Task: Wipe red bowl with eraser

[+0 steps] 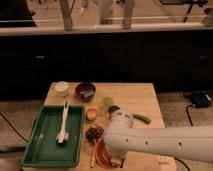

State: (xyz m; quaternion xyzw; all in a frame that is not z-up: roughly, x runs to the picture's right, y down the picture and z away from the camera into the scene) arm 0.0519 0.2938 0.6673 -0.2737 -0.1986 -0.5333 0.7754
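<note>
The red bowl (101,156) sat at the bench's (145,100) 6 o'clock edge, just at 3 o'clock of the green tray (47,150). The white arm reached in from 3 o'clock and covered the bowl's 3 o'clock half. The hand (116,161) pointed down at that side of the bowl, mostly hidden under the arm; whether it was clenched or released could not be told. The eraser was hidden from view.

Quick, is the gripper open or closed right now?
Gripper: down at the red bowl; whether open or closed, or holding anything, cannot be told.
</note>
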